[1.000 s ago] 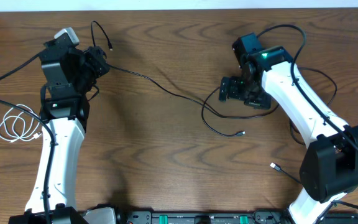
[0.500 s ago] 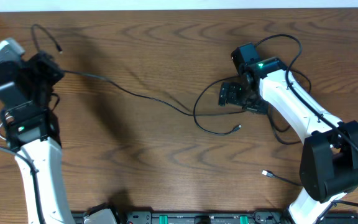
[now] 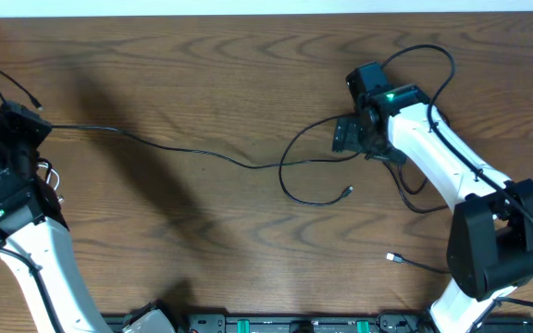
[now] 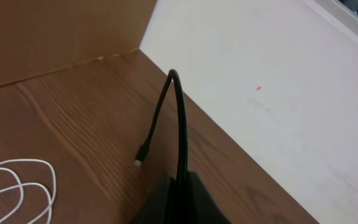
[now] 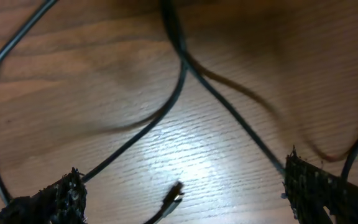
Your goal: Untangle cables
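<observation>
At the far left edge, the left gripper (image 3: 33,125) is clamped tight on a black cable (image 3: 183,151). It stretches across the table (image 3: 202,250) to a loose loop by the right gripper (image 3: 345,137), whose jaws are spread wide, holding nothing. A white cable (image 4: 23,186) lies coiled near the left arm.

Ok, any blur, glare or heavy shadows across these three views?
Overhead: sharp and evenly lit, with a broad soft shadow slanting across the left half of the table. Left wrist: the black cable is crisp, the floor beyond pale and washed out. Right wrist: the cables look soft, a glare patch sits on the wood, and the fingers are dark and grainy.
</observation>
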